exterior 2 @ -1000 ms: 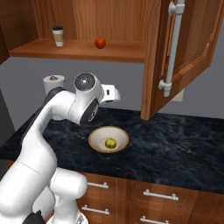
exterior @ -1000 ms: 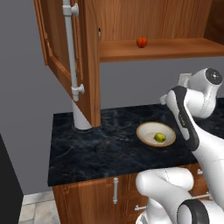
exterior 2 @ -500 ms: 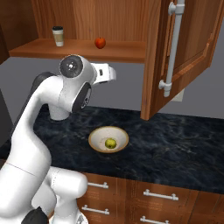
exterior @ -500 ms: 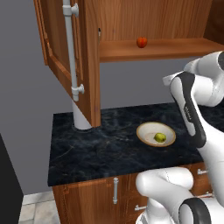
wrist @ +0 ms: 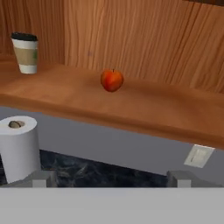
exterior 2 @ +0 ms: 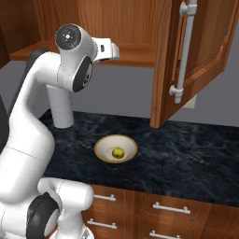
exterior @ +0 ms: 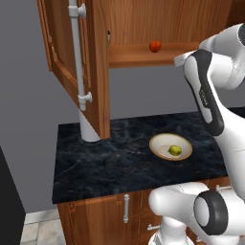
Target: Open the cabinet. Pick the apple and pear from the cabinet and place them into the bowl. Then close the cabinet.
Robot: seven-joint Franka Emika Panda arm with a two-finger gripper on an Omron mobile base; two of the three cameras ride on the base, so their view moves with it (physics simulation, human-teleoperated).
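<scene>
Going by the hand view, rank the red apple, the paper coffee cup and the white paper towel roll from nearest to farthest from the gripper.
1. Small round red apple, mid-shelf, ahead of the open gripper.
2. Dark-lidded paper coffee cup, far left, back of the shelf.
3. White paper towel roll, low on the left, on the counter below the shelf.

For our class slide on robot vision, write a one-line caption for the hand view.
Apple on the cabinet shelf, coffee cup far left, paper roll below.
</scene>
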